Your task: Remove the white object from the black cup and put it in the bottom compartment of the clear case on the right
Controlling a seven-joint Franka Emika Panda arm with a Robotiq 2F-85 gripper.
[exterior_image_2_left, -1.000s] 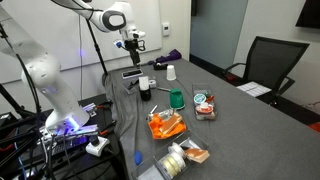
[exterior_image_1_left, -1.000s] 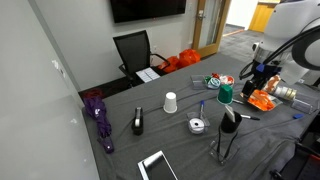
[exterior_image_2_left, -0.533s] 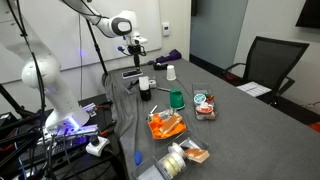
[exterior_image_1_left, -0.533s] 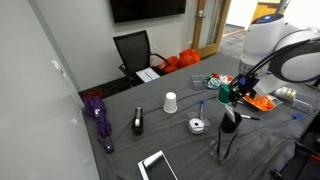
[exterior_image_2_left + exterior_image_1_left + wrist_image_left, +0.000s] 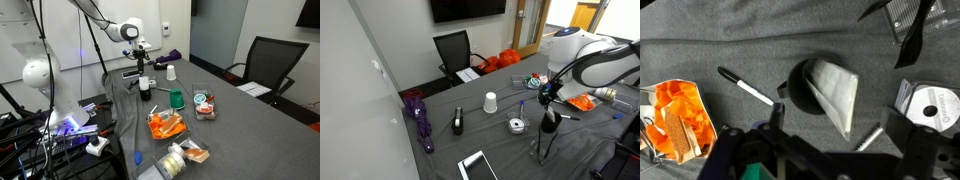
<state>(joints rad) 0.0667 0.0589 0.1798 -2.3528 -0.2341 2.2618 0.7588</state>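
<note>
- The white object (image 5: 833,92) is seen inside the black cup (image 5: 796,82), upright on the grey surface (image 5: 730,40).
- The gripper (image 5: 830,124) is held above the cup, with fingers spread.
- Orange pieces (image 5: 680,105) are kept in a clear case (image 5: 648,128).

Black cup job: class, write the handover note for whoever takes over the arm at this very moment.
Gripper: open, empty, above the black cup.
White object: in the cup, not gripped.
Clear case: on the table, apart from the cup.
Done: gripper lined up over the cup.
Left: lower, grip the white object, lift it out, carry it to the case's bottom compartment, release.
</note>
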